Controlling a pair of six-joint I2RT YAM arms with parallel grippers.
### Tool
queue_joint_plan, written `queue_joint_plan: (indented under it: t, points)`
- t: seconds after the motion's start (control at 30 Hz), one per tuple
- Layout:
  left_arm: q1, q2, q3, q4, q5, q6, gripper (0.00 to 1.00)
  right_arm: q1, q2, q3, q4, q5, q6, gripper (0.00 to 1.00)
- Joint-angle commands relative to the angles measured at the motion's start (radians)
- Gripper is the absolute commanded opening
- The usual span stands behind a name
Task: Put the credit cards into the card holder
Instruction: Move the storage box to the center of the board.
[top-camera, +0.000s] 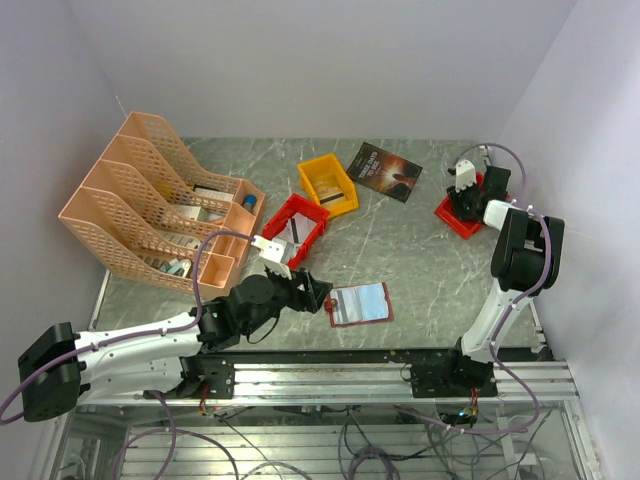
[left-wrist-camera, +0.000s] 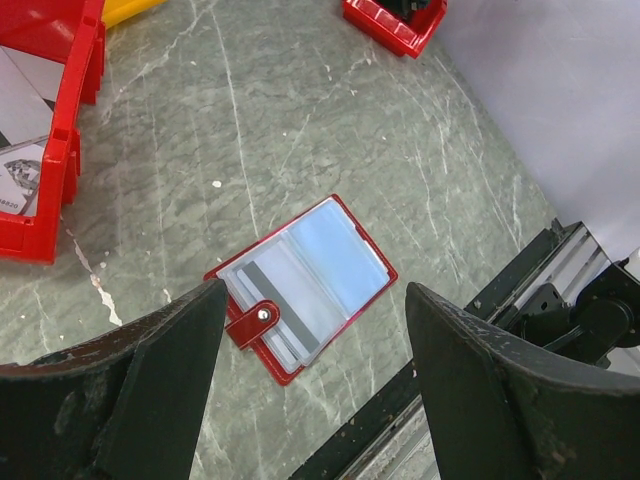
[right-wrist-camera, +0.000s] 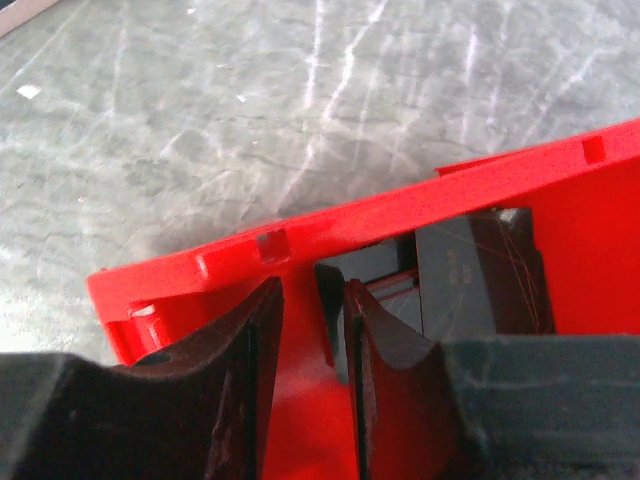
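My right pincer (right-wrist-camera: 312, 305) sits inside the red bin (right-wrist-camera: 400, 215), fingers nearly together beside the dark credit cards (right-wrist-camera: 465, 270); if it clamps one, I cannot tell. My left pincer (left-wrist-camera: 315, 300) hangs wide apart above the opened card holder (left-wrist-camera: 330, 260), not touching it

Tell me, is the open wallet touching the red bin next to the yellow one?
Apart. In the left wrist view, bare table lies between the card holder and the red bin.

The booklet (top-camera: 385, 171) cover carries pale lettering, apparently a title, too small to read.
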Motion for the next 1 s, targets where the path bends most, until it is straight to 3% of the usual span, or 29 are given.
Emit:
queue_joint_plan:
  t: [0.0,0.27,0.43,0.7,0.97]
  points:
    - [0.005,-0.009,-0.005,0.049,0.01,-0.001,0.82,-0.008,-0.039,-0.012,-0.148,-0.132,-0.127,0.31]
    - [0.005,-0.043,-0.011,0.037,0.021,-0.01,0.82,-0.008,-0.105,-0.042,-0.388,-0.284,-0.305,0.1]
    - [0.005,-0.07,-0.029,0.037,0.027,-0.029,0.82,0.007,-0.191,-0.102,-0.545,-0.398,-0.442,0.05]
    - [0.005,-0.07,-0.042,0.057,0.063,-0.061,0.81,0.105,-0.336,-0.217,-0.608,-0.405,-0.484,0.06]
    - [0.005,-0.027,-0.037,0.143,0.099,-0.103,0.81,0.097,-0.511,-0.152,-0.554,-0.376,-0.294,0.25]
